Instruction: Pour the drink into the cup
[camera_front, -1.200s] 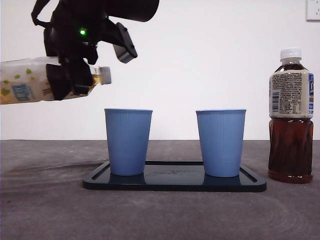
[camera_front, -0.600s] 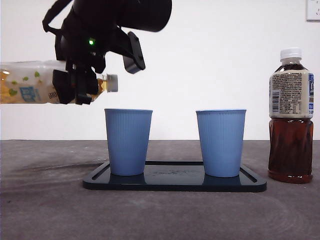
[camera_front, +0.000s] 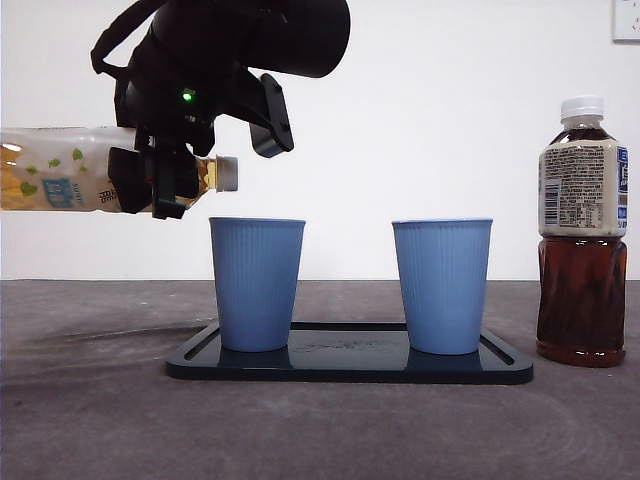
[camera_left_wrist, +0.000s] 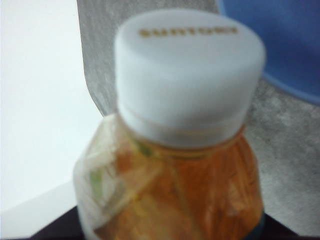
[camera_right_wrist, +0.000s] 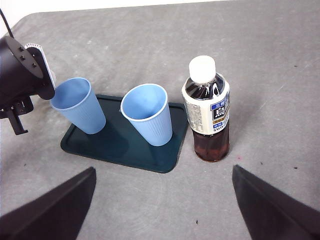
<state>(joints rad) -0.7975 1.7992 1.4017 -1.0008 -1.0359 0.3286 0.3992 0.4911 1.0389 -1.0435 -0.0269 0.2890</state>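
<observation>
The left gripper (camera_front: 160, 180) clamps the light tea bottle (camera_front: 60, 168) sideways, its still-capped mouth just left of and above the left cup (camera_front: 256, 283); nothing looks poured yet. The right gripper (camera_right_wrist: 162, 210) waits wide open, well back

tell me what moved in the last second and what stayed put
The left gripper, shut on the pale tea bottle, carried it sideways toward the nearer blue cup and slightly lower; the still-capped neck now sits closer to that cup's rim, bottle lying level. Both cups, the black tray and the dark tea bottle stayed put.
</observation>
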